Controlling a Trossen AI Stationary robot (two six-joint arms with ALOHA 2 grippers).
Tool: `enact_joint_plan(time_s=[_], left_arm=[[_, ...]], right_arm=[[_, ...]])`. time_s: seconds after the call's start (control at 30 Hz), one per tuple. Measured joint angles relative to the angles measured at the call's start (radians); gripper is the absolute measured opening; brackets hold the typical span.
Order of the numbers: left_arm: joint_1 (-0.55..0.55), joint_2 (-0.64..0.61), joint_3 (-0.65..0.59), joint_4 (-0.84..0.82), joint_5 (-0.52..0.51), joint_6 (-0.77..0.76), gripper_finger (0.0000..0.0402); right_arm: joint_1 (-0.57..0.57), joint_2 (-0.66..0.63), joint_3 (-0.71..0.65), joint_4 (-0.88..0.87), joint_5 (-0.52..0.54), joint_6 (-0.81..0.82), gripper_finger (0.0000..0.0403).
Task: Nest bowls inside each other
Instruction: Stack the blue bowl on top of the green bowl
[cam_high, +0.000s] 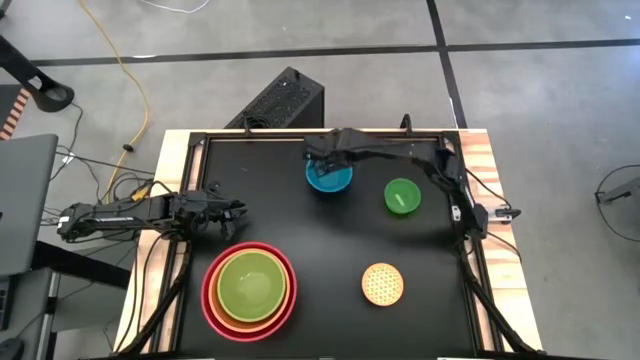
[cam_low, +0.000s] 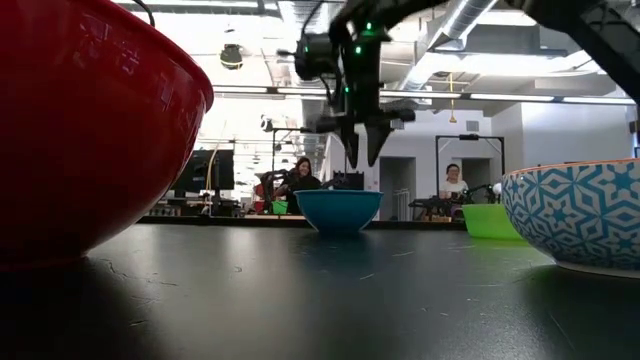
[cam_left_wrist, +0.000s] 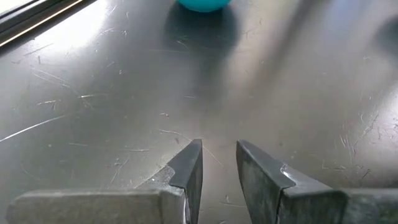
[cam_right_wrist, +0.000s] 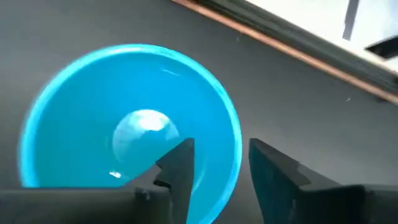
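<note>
The blue bowl (cam_high: 332, 180) stands upright on the black table at the far middle. My right gripper (cam_low: 362, 160) hangs open a little above its rim, fingers pointing down and touching nothing. In the right wrist view one finger (cam_right_wrist: 180, 165) is over the bowl's inside (cam_right_wrist: 124, 118) and the other (cam_right_wrist: 273, 174) is outside the rim. The lime green bowl (cam_high: 248, 283) sits in the orange one, which sits in the red-pink bowl (cam_high: 212, 300), at the near left. The smallest green bowl (cam_high: 402, 196) and the patterned yellow bowl (cam_high: 382, 283) stand apart on the right. My left gripper (cam_high: 232, 212) waits open at the left edge.
A raised frame (cam_high: 300, 133) runs round the black table top. The red-pink bowl's wall (cam_low: 90, 120) and the patterned bowl (cam_low: 580, 215) stand close to the low camera. People sit in the room behind the table. Bare table lies between the bowls.
</note>
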Motion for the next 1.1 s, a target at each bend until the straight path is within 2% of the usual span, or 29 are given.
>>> enact_joint_plan(time_s=[0.27,0.43,0.53,0.73,0.8,0.9,1.1], left_arm=[[0.000,0.000,0.000,0.000,0.000,0.000,0.0087],[0.000,0.000,0.000,0.000,0.000,0.000,0.0087],[0.000,0.000,0.000,0.000,0.000,0.000,0.0087],[0.000,0.000,0.000,0.000,0.000,0.000,0.0087],[0.000,0.000,0.000,0.000,0.000,0.000,0.0087],[0.000,0.000,0.000,0.000,0.000,0.000,0.0087],[0.000,0.000,0.000,0.000,0.000,0.000,0.0087]], right_arm=[[-0.108,-0.007,-0.021,-0.017,-0.155,-0.092,0.0237],[-0.120,-0.009,-0.124,0.061,-0.187,-0.108,0.0238],[-0.137,-0.009,-0.204,0.153,-0.252,-0.109,0.0238],[-0.142,-0.009,-0.299,0.273,-0.258,-0.112,0.0233],[-0.139,-0.007,-0.307,0.276,-0.257,-0.112,0.0220],[-0.138,-0.009,-0.306,0.280,-0.256,-0.128,0.0179],[-0.140,-0.038,-0.299,0.291,-0.259,-0.126,0.0041]])
